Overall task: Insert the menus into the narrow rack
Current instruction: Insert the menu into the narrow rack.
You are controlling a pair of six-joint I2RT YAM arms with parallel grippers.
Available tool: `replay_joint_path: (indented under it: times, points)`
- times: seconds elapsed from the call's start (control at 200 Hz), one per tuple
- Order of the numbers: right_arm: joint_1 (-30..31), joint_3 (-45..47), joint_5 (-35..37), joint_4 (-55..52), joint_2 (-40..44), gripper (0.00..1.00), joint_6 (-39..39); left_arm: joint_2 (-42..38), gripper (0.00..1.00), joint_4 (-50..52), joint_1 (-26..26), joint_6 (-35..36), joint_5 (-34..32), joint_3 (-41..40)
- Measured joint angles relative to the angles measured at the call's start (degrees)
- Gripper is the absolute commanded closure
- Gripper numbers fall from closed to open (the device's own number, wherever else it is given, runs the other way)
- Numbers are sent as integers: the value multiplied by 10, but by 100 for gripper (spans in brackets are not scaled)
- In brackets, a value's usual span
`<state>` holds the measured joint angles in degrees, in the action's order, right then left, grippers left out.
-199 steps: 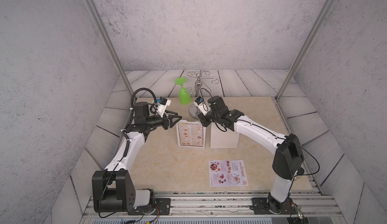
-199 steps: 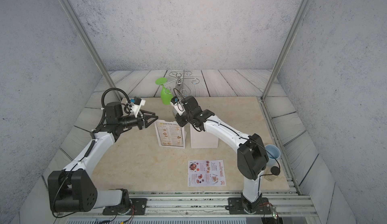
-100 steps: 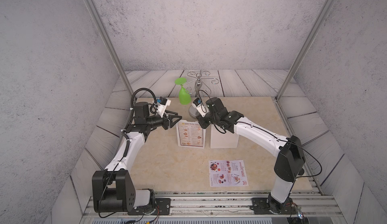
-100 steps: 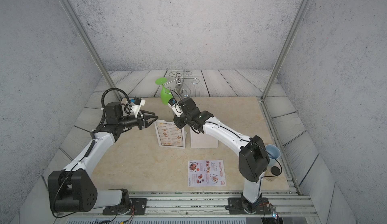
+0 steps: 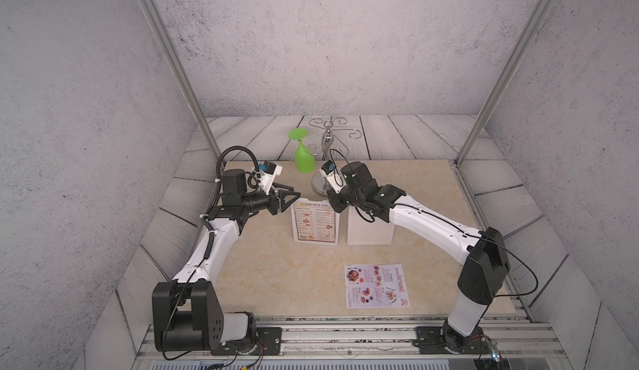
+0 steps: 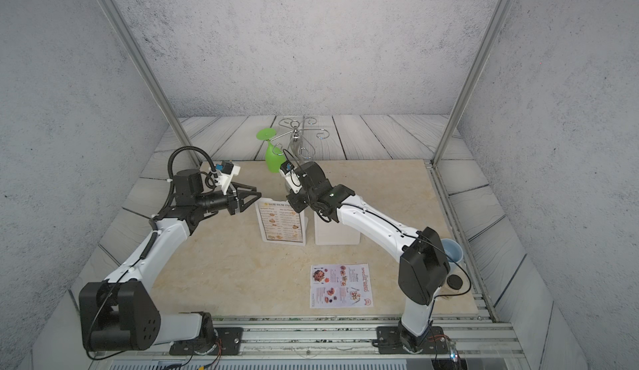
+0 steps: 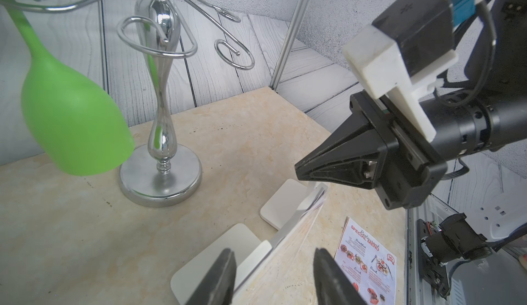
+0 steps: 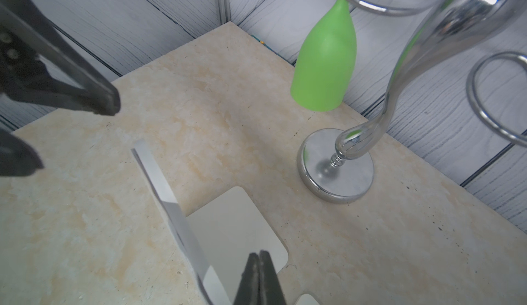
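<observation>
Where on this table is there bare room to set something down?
Widest bare patch: front left of the tabletop, between the left arm, the standing DIM SUM INN menu and the flat SPECIAL MENU. Also bare: back right corner, behind the right arm. Crowded: middle back, where rack, chrome stand, green glass, left gripper and right gripper bunch.

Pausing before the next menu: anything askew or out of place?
Nothing damaged or spilled. The SPECIAL MENU lies flat on the table, outside the rack; the DIM SUM INN menu stands on edge at it.
</observation>
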<state>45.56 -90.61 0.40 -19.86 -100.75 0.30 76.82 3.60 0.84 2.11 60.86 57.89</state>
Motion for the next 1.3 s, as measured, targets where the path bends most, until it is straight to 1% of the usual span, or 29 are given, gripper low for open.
replay_joint_path:
  times: [0.831, 1.126, 1.301]
  points:
    - [14, 23, 40, 0, 12, 93, 24, -7, 52, -3, 0, 0, 0, -7]
    - [23, 32, 69, -1, 39, 93, 30, -7, 52, -5, 0, -1, 0, -7]
    - [30, 35, 78, 0, 41, 93, 34, -7, 52, -5, 0, -2, 0, -7]
